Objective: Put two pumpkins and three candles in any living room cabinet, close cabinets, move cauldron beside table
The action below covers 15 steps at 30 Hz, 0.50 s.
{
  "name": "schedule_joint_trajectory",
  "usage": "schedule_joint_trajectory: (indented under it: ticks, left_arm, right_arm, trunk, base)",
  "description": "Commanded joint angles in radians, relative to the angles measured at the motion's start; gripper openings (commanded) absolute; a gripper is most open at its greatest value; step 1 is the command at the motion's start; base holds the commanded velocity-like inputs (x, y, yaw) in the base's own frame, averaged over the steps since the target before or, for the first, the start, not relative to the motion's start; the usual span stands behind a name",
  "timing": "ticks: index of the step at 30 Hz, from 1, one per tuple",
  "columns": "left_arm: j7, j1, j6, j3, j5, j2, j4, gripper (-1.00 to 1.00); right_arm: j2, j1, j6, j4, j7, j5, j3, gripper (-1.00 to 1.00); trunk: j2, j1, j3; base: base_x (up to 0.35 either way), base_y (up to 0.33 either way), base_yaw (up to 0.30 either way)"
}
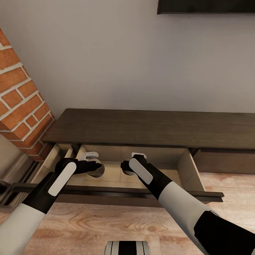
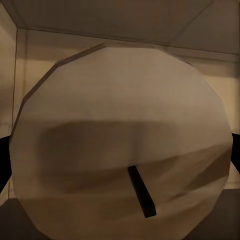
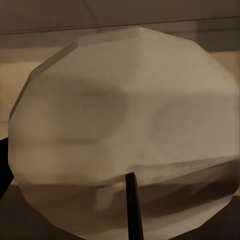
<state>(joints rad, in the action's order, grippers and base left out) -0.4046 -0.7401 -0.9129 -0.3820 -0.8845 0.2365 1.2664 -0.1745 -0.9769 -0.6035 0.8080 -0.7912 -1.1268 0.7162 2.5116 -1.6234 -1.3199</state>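
1. Head view: I have both arms reaching down into the open drawer (image 1: 184, 166) of the long dark cabinet (image 1: 152, 127), which stands against a pale wall beside a brick column (image 1: 21, 102). My left jaws (image 1: 92, 163) sit low over the tan drawer floor, with a rounded shape at their tip. My right jaws (image 1: 131, 163) are just beside them, near the middle of the drawer. From here I cannot tell how wide either pair stands. A wood floor (image 1: 106, 223) runs below the drawer front.

2. Left wrist view: a beige-grey candle (image 2: 125, 130), dark wick toward the camera, sits right before the lens inside the tan drawer walls. Dark finger edges flank both its sides, so my left jaws are gripping it.

3. Right wrist view: a second candle (image 3: 125, 125) sits equally close, its wick dark, the drawer's tan interior behind. One dark finger edge shows at its side; my right jaws appear clamped on it.
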Motion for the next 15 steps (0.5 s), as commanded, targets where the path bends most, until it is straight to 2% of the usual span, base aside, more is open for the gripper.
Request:
schedule_joint_trajectory:
  ticks: [1, 12, 15]
  left_arm:
    - [-0.01, -0.001, -0.001, -0.002, -0.008, 0.001, 0.002, -1.0]
    - [-0.011, -0.001, -0.001, -0.002, -0.008, 0.001, 0.0, -1.0]
    - [-0.011, -0.001, -0.001, -0.003, -0.007, 0.001, -0.001, -1.0]
  right_arm:
    - [0.0, -0.001, -0.002, 0.001, -0.008, -0.005, 0.002, -1.0]
    - [0.0, 0.001, -0.002, 0.001, -0.007, -0.005, 0.002, -1.0]
    - [0.0, 0.001, -0.002, 0.001, 0.015, -0.005, 0.015, -1.0]
  trunk:
    - [0.0, 0.0, -0.001]
    - [0.003, -0.004, -0.039]
    - [0.003, -0.006, -0.051]
  base:
    - [0.001, 0.003, 0.0]
    - [0.0, 0.0, 0.0]
    - [0.0, 0.0, 0.0]
